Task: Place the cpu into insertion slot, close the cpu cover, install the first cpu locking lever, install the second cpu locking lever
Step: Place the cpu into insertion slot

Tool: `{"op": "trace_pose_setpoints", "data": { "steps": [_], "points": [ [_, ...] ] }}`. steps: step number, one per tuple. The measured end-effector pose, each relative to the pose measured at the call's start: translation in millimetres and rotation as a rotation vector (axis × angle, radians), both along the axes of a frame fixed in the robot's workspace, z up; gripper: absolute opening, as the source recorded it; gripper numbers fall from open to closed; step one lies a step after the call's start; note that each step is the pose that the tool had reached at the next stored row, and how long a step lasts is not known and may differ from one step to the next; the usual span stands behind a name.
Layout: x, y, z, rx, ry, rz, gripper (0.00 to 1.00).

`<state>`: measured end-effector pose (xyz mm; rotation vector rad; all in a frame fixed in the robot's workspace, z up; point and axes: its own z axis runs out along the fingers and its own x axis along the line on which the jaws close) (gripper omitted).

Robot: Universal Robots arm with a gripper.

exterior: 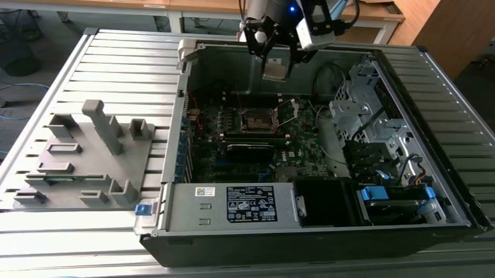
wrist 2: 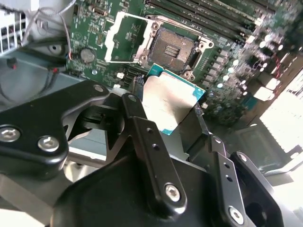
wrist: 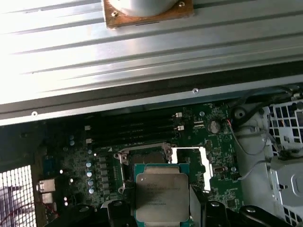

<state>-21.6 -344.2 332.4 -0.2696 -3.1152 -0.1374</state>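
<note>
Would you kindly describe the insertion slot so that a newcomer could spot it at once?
Look into the open computer case, at the green motherboard. Near the board's middle sits the insertion slot, with the cpu cover swung open beside it. It is a small dark-centred square with a metal rim, unlike the long narrow black memory slots.

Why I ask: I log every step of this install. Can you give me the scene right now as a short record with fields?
gripper: over the open computer case, jaws shut on the cpu
cpu: held by two opposite edges, in the air, not seated
insertion slot: empty, dark centre exposed
cpu cover: swung open, tilted up beside the slot
task progress: no step complete
</note>
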Motion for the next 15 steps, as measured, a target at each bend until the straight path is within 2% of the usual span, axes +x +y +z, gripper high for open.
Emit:
{"op": "trace_pose_setpoints", "data": {
  "steps": [2, 7, 15],
  "points": [
    [0.0, 0.0, -0.2, -0.0004, 0.0002, -0.025, 0.54],
    [-0.1, 0.0, -1.1, 0.0003, -0.0003, -0.025, 0.54],
    [-6.0, 0.0, -14.9, 0.0000, -0.0003, -0.038, 0.54]
  ]
}}
